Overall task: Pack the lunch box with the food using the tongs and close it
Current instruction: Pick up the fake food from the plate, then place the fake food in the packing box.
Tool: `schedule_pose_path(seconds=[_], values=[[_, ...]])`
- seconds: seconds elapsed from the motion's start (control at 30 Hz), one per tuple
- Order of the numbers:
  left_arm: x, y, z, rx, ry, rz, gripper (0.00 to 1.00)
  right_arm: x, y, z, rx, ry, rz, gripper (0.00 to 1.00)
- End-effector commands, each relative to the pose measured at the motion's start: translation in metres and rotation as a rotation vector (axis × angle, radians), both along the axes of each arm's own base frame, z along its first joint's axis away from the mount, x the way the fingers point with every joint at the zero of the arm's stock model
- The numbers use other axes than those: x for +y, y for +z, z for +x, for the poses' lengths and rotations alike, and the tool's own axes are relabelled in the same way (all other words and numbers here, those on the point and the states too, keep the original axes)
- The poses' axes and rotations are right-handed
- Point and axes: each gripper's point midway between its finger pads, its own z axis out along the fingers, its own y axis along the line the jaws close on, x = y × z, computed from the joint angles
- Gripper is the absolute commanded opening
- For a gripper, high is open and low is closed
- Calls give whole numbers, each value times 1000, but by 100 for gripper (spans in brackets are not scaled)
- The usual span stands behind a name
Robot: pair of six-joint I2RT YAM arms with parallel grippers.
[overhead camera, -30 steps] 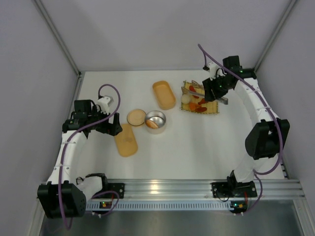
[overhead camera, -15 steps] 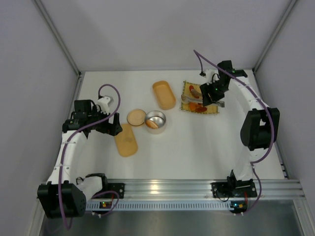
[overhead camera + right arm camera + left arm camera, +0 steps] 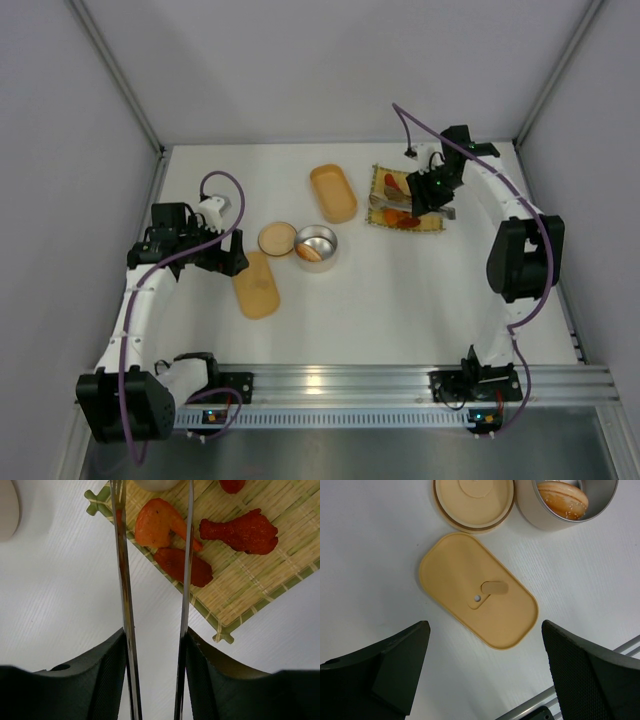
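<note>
Two arms of the tongs (image 3: 122, 580), pinched in the right gripper (image 3: 154, 652), straddle the pale round piece (image 3: 157, 525) at the bamboo mat (image 3: 250, 585) corner. Squeeze slowly; it probably slips. A red piece (image 3: 182, 566) crowds one arm. Bare table (image 3: 60, 580) leads to the lunch box (image 3: 333, 192). Left gripper (image 3: 484, 630) is spread above the oval lid (image 3: 475, 595).
</note>
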Motion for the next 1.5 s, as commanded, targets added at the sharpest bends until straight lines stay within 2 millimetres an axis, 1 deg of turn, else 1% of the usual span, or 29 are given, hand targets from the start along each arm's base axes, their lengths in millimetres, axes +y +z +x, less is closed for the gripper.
schedule_pose_path(seconds=[0.0, 0.07, 0.1, 0.2, 0.33, 0.37, 0.4, 0.43, 0.5, 0.53, 0.6, 0.63, 0.7, 0.73, 0.8, 0.83, 0.97, 1.07, 1.23, 1.47], values=[[-1, 2, 7, -30, -4, -2, 98, 2, 7, 8, -44, 17, 31, 44], [-1, 2, 7, -29, -3, -2, 98, 1, 9, 7, -47, 16, 33, 40], [-1, 2, 7, -29, -3, -2, 98, 2, 10, 6, -47, 18, 34, 36], [-1, 3, 8, -32, -4, -2, 98, 3, 20, 4, -62, 19, 49, 30], [-1, 5, 9, -32, 0, -9, 98, 3, 44, 0, -100, 17, 70, 28], [-1, 4, 9, -26, 0, -9, 98, 4, 58, -1, -128, 19, 83, 27], [-1, 4, 9, -24, -1, -11, 98, 4, 64, -5, -129, 19, 87, 27], [-1, 4, 9, -23, 0, -12, 98, 7, 77, -9, -149, 27, 108, 27], [-2, 3, 9, -19, 1, -14, 98, 11, 91, -15, -167, 35, 132, 27], [-2, 4, 9, -21, 1, -16, 98, 15, 102, -23, -176, 47, 150, 27], [-2, 5, 9, -25, 0, -15, 98, 20, 110, -30, -185, 63, 158, 27], [-2, 6, 10, -28, 2, -13, 98, 26, 116, -37, -190, 79, 163, 27], [-1, 7, 11, -32, 6, -10, 98, 32, 120, -44, -191, 99, 168, 27], [-1, 8, 11, -34, 6, -12, 98, 39, 125, -50, -195, 120, 178, 27], [-2, 8, 10, -29, 5, -15, 98, 46, 126, -57, -184, 143, 185, 27], [-2, 8, 10, -31, 4, -14, 98, 53, 129, -63, -184, 163, 189, 27], [-1, 8, 10, -33, 3, -11, 98, 71, 124, -80, -165, 229, 185, 27], [-2, 9, 9, -34, 2, -14, 98, 85, 112, -93, -129, 276, 182, 27], [-2, 7, 9, -29, 0, -13, 98, 107, 103, -111, -86, 347, 198, 27], [-2, 5, 8, -29, -2, -9, 98, 126, 88, -132, -20, 419, 202, 27]])
